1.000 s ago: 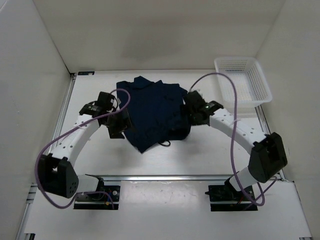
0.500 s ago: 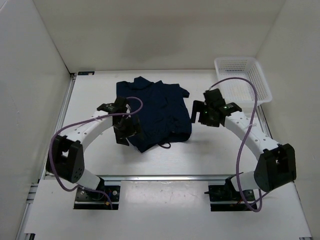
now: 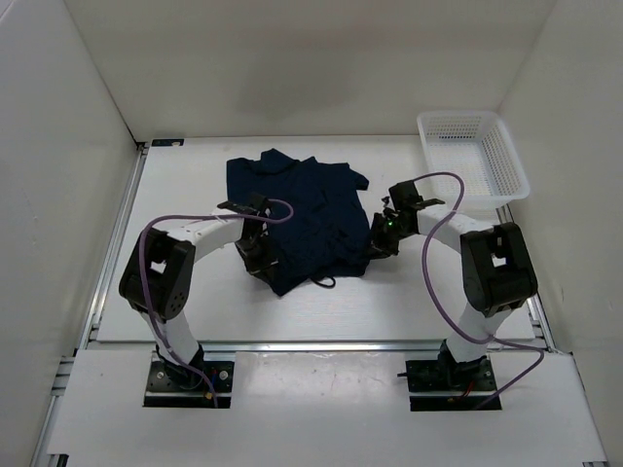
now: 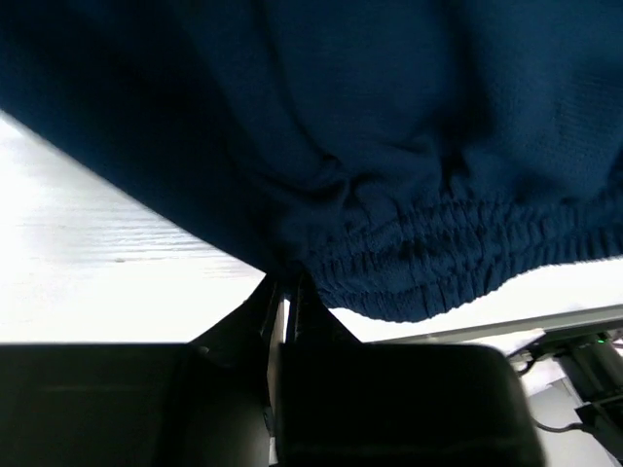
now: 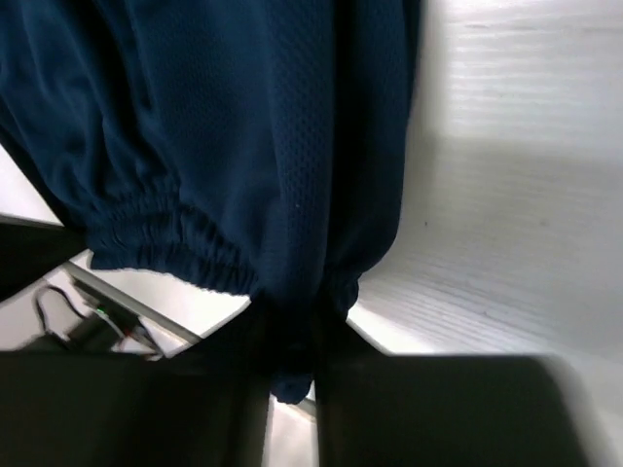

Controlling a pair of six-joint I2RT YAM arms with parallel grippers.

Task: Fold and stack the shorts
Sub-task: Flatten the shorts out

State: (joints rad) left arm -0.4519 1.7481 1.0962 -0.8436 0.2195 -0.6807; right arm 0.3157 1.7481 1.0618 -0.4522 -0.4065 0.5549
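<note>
Now shorts (image 3: 311, 214) navy, rumpled, elastic waistband (image 4: 438, 263) puckered; left gripper (image 3: 259, 261), right gripper (image 3: 376, 245) each clamping cloth.

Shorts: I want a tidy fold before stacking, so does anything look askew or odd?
Yes. The dark navy-blue cloth shorts lie rumpled, edges uneven, and a thin drawstring loop pokes out at the near edge. The left claw and right claw each pinch the gathered waistband.

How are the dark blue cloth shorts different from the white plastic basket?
The dark navy-blue cloth shorts look floppy; the white plastic mesh basket looks stiff. The shorts lie mid-table, the basket far right. The left gripper and right gripper pinch the shorts, not the basket. Both sit on the table.
</note>
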